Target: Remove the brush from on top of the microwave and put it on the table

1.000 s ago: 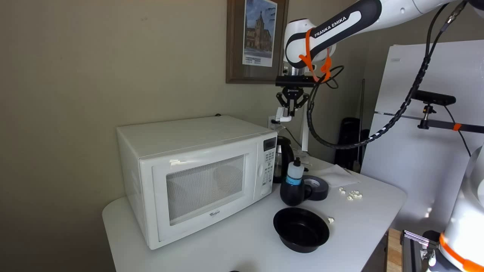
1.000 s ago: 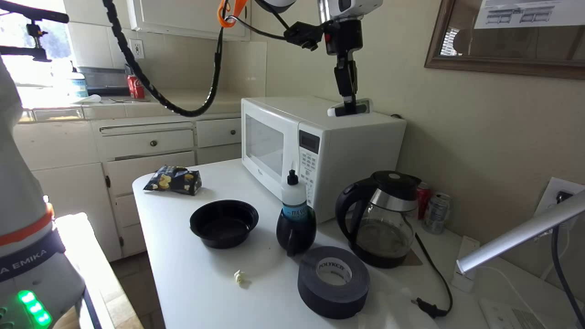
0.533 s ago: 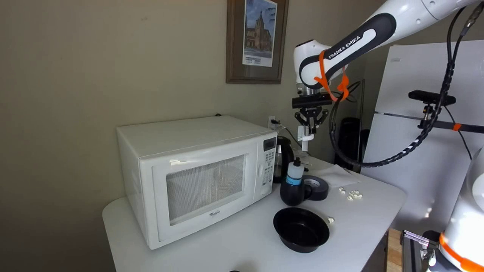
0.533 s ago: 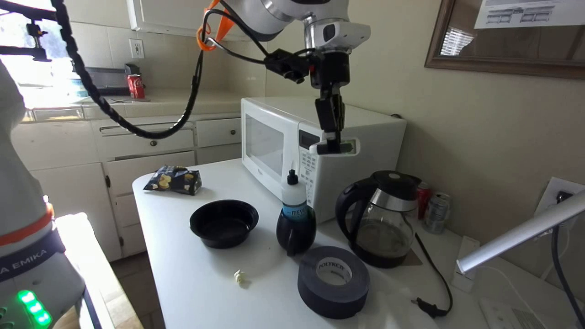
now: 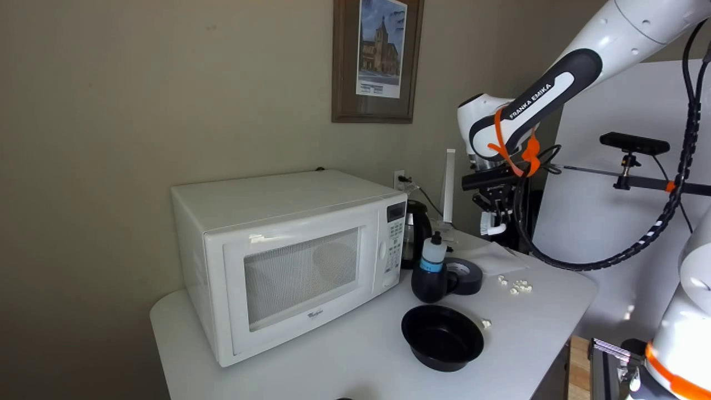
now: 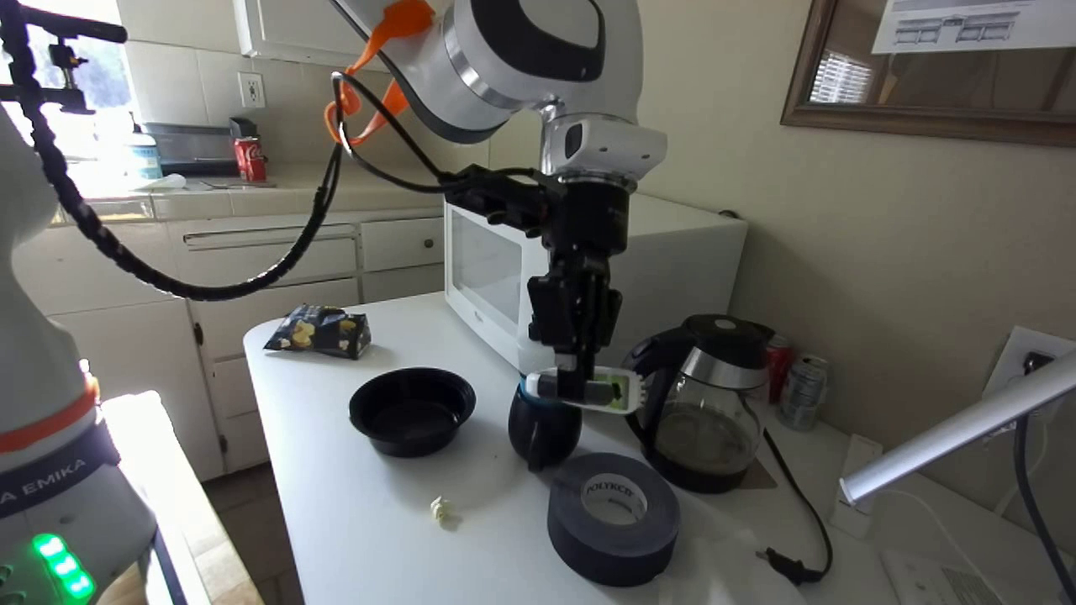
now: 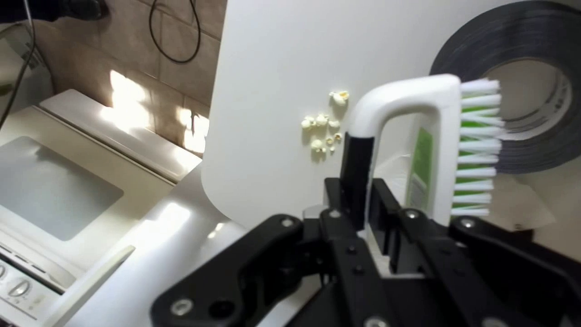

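Note:
The white brush with green trim and white bristles (image 7: 447,150) hangs in my gripper (image 7: 357,193), whose fingers are shut on its black-grip handle. In the wrist view the bristles point right. In the exterior views the brush (image 5: 489,224) (image 6: 624,391) is in the air above the table, apart from its top. My gripper (image 5: 499,214) (image 6: 578,382) points down, away from the microwave. The white microwave (image 5: 300,272) (image 6: 672,277) stands on the white table (image 5: 355,361) (image 6: 353,504); nothing is seen on its top. The table (image 7: 272,104) lies behind the brush in the wrist view.
Near the gripper are a tape roll (image 6: 618,538), a black mug (image 6: 545,437) with a bottle (image 5: 433,255) in it, and a glass kettle (image 6: 706,420). A black bowl (image 5: 442,339), popcorn pieces (image 7: 320,122) and a snack bag (image 6: 318,330) are also on the table.
My gripper has come down with the brush, from above the microwave's top level to lower over the table. It has moved right in an exterior view, away from the microwave. The grip has stayed shut.

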You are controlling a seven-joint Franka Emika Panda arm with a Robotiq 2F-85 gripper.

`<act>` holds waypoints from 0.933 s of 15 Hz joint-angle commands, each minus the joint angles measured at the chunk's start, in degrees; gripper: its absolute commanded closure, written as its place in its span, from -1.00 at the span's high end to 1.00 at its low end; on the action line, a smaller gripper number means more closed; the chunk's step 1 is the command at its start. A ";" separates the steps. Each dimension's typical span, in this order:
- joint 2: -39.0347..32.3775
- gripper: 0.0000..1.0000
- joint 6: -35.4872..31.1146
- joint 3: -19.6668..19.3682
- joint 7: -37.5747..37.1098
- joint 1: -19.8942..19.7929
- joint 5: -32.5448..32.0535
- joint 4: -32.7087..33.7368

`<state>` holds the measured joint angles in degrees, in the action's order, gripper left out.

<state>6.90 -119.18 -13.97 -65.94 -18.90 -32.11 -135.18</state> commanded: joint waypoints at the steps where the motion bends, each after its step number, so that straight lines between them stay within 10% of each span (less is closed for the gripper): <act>1: -3.31 -0.91 1.42 -1.16 -5.38 -1.50 -3.77 -0.92; 6: -6.29 -0.91 2.03 -3.50 -6.45 -1.34 -2.54 -0.81; 7: -7.32 -0.64 1.97 -3.85 -6.62 -1.29 -2.53 -0.71; 14: -11.37 -0.91 4.13 -3.62 -8.59 -0.67 -5.23 0.68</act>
<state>-0.77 -116.80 -17.09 -72.68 -20.52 -35.18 -135.52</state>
